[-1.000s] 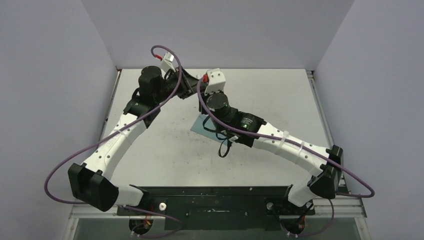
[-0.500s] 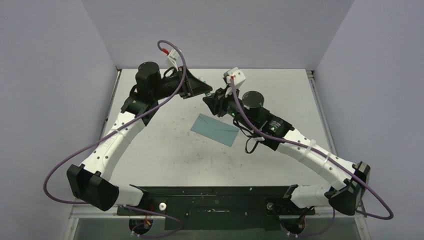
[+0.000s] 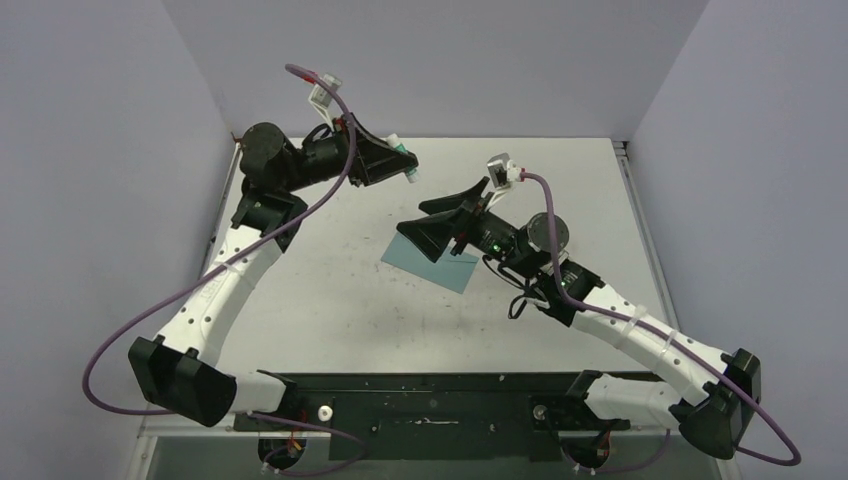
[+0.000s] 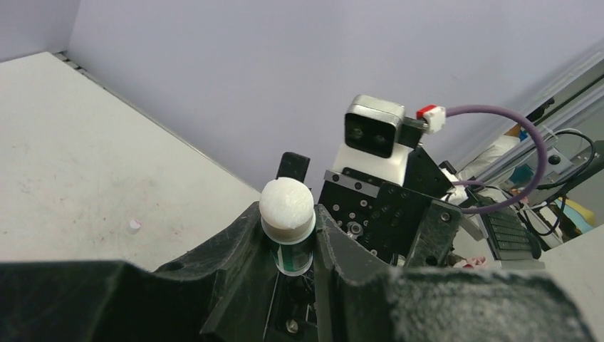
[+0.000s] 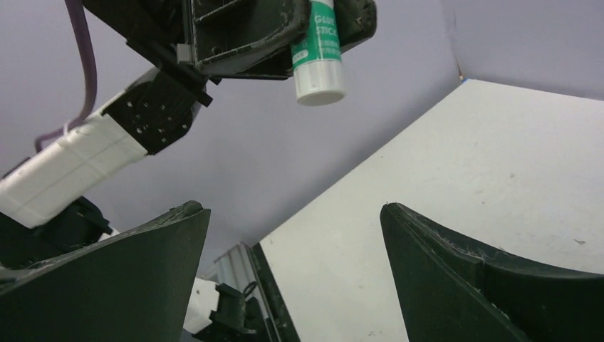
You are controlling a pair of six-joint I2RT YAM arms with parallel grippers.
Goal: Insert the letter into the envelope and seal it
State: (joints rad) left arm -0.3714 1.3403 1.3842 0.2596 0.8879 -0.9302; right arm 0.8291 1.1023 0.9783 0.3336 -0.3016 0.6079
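Observation:
The teal envelope (image 3: 458,268) lies flat at mid-table, its left part covered by my right gripper (image 3: 436,219). That gripper hovers above it with both fingers spread wide and nothing between them; the right wrist view shows the same wide gap at the gripper (image 5: 293,208). My left gripper (image 3: 396,160) is raised at the back left, shut on a white-and-green glue stick (image 3: 404,158). The stick (image 4: 287,228) sits clamped between the fingers, its white end pointing outward. From the right wrist, the glue stick (image 5: 318,50) hangs overhead. The letter is out of view.
A small white bit (image 4: 133,226) lies on the bare tabletop at the back. Grey walls close in the table on three sides. The black arm base rail (image 3: 430,395) runs along the near edge.
My right gripper has come away from the left gripper, swung back toward mid-table over the envelope and opened wide. The left arm drew the glue stick up.

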